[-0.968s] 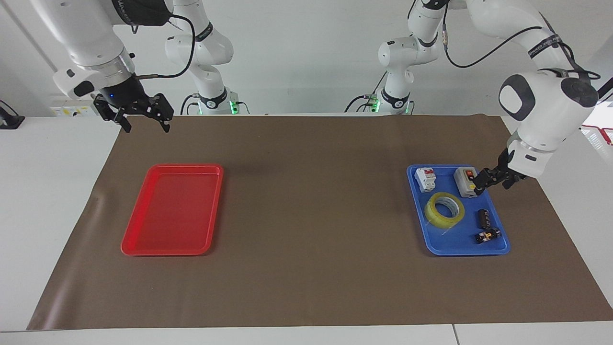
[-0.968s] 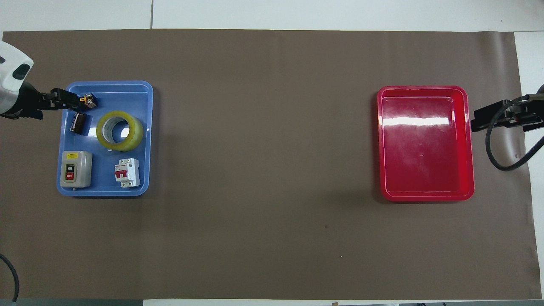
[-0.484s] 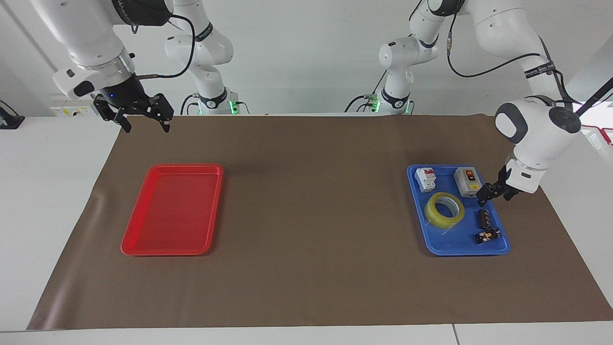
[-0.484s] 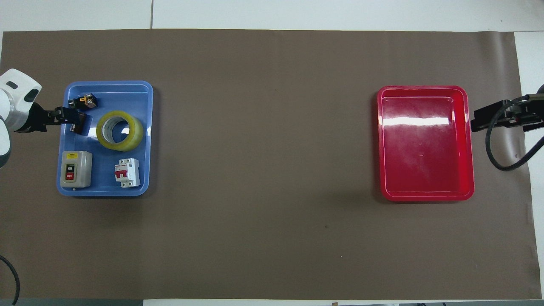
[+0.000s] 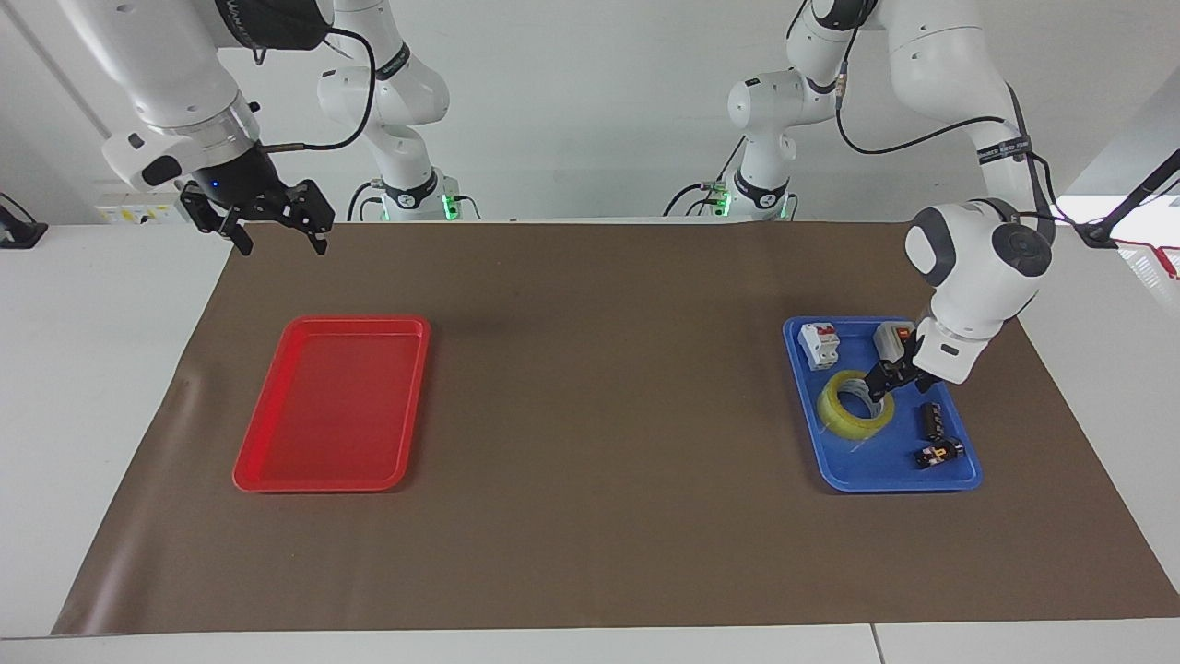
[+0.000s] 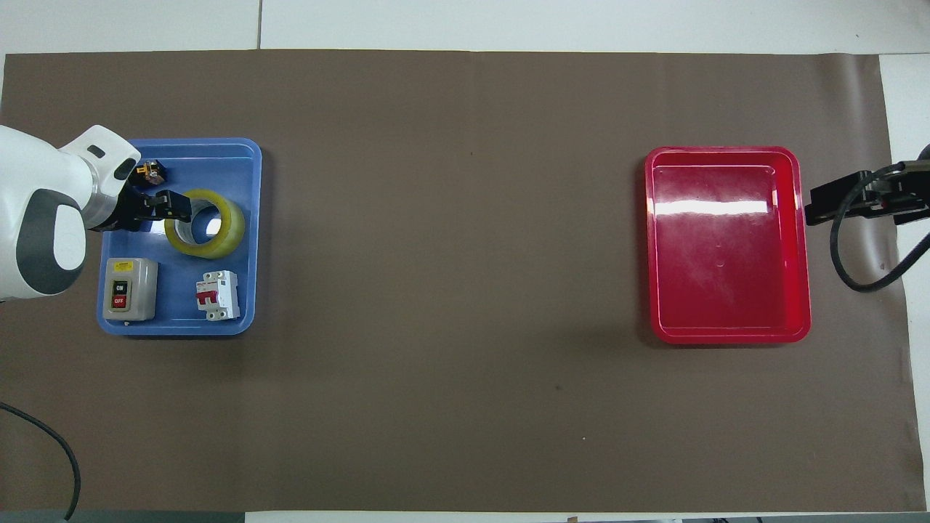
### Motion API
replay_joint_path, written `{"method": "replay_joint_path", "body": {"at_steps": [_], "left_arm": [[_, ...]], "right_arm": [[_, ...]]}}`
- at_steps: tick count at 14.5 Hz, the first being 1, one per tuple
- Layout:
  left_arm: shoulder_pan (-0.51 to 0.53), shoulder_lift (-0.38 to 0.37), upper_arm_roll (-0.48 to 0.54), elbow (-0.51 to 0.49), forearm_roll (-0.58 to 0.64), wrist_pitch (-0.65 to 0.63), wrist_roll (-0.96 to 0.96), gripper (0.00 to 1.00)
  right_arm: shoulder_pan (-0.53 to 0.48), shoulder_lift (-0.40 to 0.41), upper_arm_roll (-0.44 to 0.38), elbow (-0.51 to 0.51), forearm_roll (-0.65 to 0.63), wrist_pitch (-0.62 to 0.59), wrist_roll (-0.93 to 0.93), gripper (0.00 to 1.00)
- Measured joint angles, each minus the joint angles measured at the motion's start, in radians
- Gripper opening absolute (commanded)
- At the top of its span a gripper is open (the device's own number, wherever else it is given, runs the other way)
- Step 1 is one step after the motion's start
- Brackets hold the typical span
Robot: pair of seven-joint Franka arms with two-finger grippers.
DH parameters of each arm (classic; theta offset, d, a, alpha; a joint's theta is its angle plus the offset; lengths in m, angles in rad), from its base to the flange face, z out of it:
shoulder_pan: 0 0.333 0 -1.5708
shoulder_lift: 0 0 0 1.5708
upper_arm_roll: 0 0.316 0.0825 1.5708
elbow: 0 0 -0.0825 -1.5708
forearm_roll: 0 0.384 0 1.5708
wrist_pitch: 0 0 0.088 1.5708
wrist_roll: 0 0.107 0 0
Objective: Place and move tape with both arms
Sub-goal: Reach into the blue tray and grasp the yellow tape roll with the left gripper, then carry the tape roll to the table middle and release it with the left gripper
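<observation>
The tape (image 5: 850,412) (image 6: 216,234), a translucent yellow roll, lies flat in the blue tray (image 5: 885,484) (image 6: 251,218) at the left arm's end of the table. My left gripper (image 5: 880,384) (image 6: 176,207) is down at the roll's rim, on the side toward the left arm's end, and looks open. I cannot tell whether it touches the roll. My right gripper (image 5: 279,242) (image 6: 808,207) hangs open and empty in the air by the mat's corner near the red tray (image 5: 332,406) (image 6: 726,247). The right arm waits.
In the blue tray with the roll lie a grey on/off switch box (image 5: 890,341) (image 6: 129,289), a white breaker (image 5: 819,345) (image 6: 217,295), a small black cylinder (image 5: 931,420) and a small black connector (image 5: 938,453) (image 6: 151,171). The red tray holds nothing. Brown mat covers the table.
My left gripper has come down over the tray to the tape's rim. The right arm has not moved.
</observation>
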State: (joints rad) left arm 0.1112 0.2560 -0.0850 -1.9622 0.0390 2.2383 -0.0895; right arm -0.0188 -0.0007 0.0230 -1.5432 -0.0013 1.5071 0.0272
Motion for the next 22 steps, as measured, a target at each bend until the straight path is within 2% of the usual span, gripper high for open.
{"method": "replay_joint_path", "body": {"at_steps": [1,2,5,7,8,9,10,11,15,19,22], "left_arm": [[0.0,0.004,0.001,-0.002,0.0,0.003,-0.001,0.9],[0.0,0.009,0.003,-0.002,0.0,0.005,-0.001,0.84],[0.0,0.017,0.003,-0.009,0.0,0.009,-0.018,0.8],[-0.001,0.018,0.003,-0.025,0.0,0.025,-0.025,0.71],[-0.001,0.018,0.002,-0.033,0.0,0.029,-0.026,0.6],[-0.002,0.018,0.002,-0.039,0.0,0.032,-0.027,0.39],[-0.002,0.018,0.002,-0.043,0.0,0.035,-0.028,0.1],[-0.002,0.018,0.002,-0.044,0.0,0.036,-0.037,0.0],[-0.012,0.022,0.0,0.001,0.0,-0.015,-0.069,0.0],[-0.049,0.067,0.0,0.259,0.0,-0.302,-0.124,0.0],[-0.181,0.082,-0.006,0.372,-0.002,-0.434,-0.362,0.0]], "right_arm": [[0.0,0.0,0.0,0.0,0.0,0.0,0.0,1.0],[0.0,0.0,0.0,0.0,0.0,0.0,0.0,1.0],[0.0,0.0,0.0,0.0,0.0,0.0,0.0,1.0],[0.0,0.0,0.0,0.0,0.0,0.0,0.0,1.0],[0.0,0.0,0.0,0.0,0.0,0.0,0.0,1.0],[0.0,0.0,0.0,0.0,0.0,0.0,0.0,1.0],[0.0,0.0,0.0,0.0,0.0,0.0,0.0,1.0],[0.0,0.0,0.0,0.0,0.0,0.0,0.0,1.0],[0.0,0.0,0.0,0.0,0.0,0.0,0.0,1.0],[0.0,0.0,0.0,0.0,0.0,0.0,0.0,1.0],[0.0,0.0,0.0,0.0,0.0,0.0,0.0,1.0]]}}
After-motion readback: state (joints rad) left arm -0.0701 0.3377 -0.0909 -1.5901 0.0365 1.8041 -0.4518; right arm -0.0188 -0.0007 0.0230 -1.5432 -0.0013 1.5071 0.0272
